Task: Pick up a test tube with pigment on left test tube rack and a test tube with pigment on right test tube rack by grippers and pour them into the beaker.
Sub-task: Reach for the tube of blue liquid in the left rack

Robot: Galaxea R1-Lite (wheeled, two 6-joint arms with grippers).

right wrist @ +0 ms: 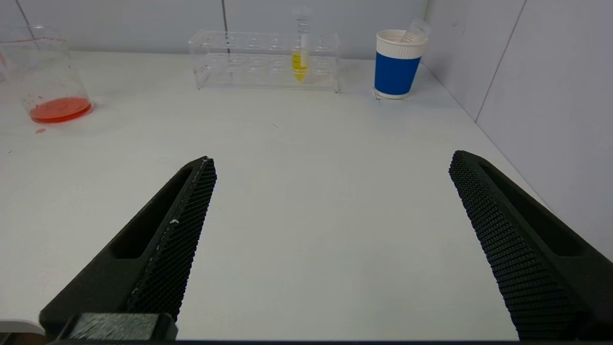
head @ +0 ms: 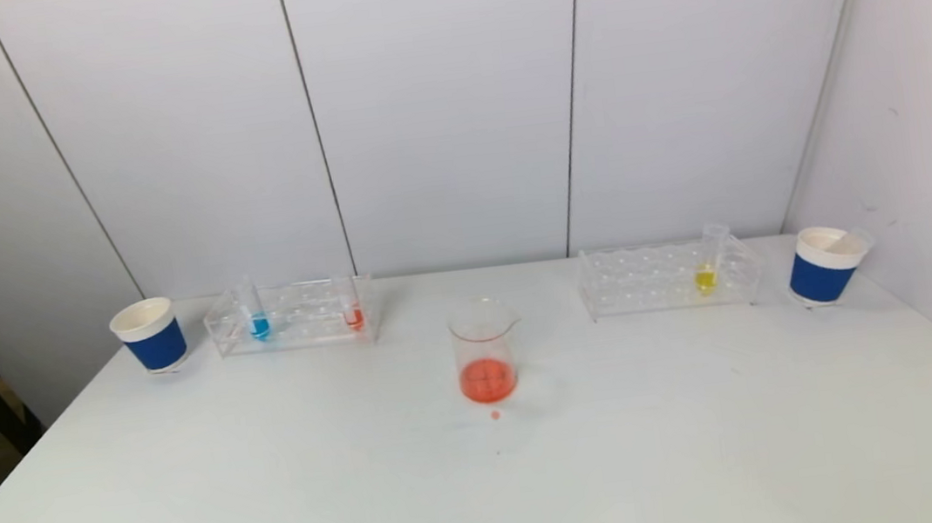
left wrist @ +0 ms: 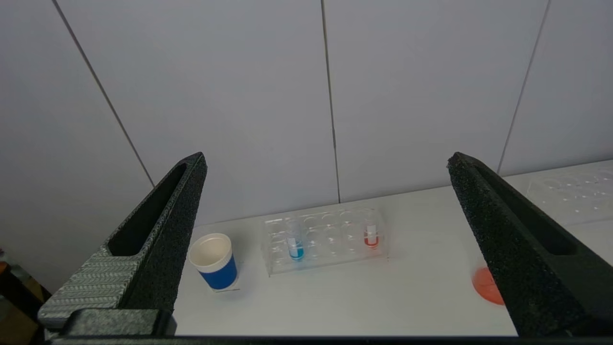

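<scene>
A clear beaker with red liquid stands mid-table; it also shows in the right wrist view. The left clear rack holds a blue-pigment tube and a red-pigment tube; the left wrist view shows the rack, the blue tube and the red tube. The right rack holds a yellow-pigment tube, also in the right wrist view. My left gripper and right gripper are open, empty, far back from the racks and outside the head view.
A blue-and-white paper cup stands left of the left rack. Another cup with an empty tube in it stands right of the right rack. A red drop lies before the beaker. White walls close the back and right side.
</scene>
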